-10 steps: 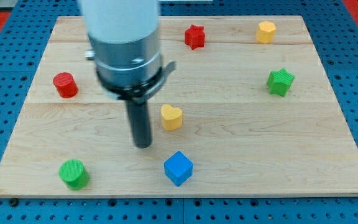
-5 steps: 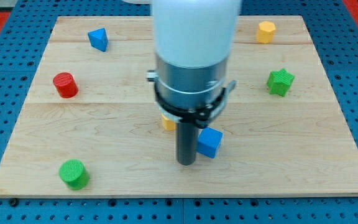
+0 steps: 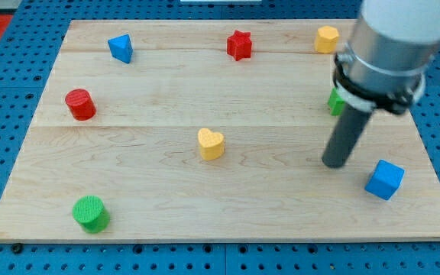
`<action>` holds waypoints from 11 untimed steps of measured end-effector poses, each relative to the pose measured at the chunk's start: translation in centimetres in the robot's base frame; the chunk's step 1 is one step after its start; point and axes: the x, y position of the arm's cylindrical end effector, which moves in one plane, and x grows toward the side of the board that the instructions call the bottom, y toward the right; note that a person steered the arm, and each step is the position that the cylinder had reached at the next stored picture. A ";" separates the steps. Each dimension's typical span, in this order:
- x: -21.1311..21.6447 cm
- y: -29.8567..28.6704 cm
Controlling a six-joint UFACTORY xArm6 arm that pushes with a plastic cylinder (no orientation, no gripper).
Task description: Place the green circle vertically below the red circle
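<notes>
The green circle (image 3: 90, 213) stands near the board's bottom left corner. The red circle (image 3: 79, 104) stands at the left side, almost straight above the green one in the view. My tip (image 3: 333, 163) is far off at the right side of the board, just left of and a little above the blue cube (image 3: 385, 179). The tip touches no block.
A yellow heart (image 3: 211, 143) lies mid-board. A blue triangle (image 3: 121, 48), a red star (image 3: 239, 45) and a yellow hexagon (image 3: 327, 38) line the top. A green star (image 3: 334, 100) is mostly hidden behind the arm. The wooden board (image 3: 220, 221) lies on a blue pegboard.
The arm has swept from the left-middle to the right side. The blue cube has moved from the bottom middle to the lower right. The two circles have not moved.
</notes>
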 end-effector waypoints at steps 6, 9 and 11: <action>6.2 -13.3; 10.8 -17.0; 13.0 -29.9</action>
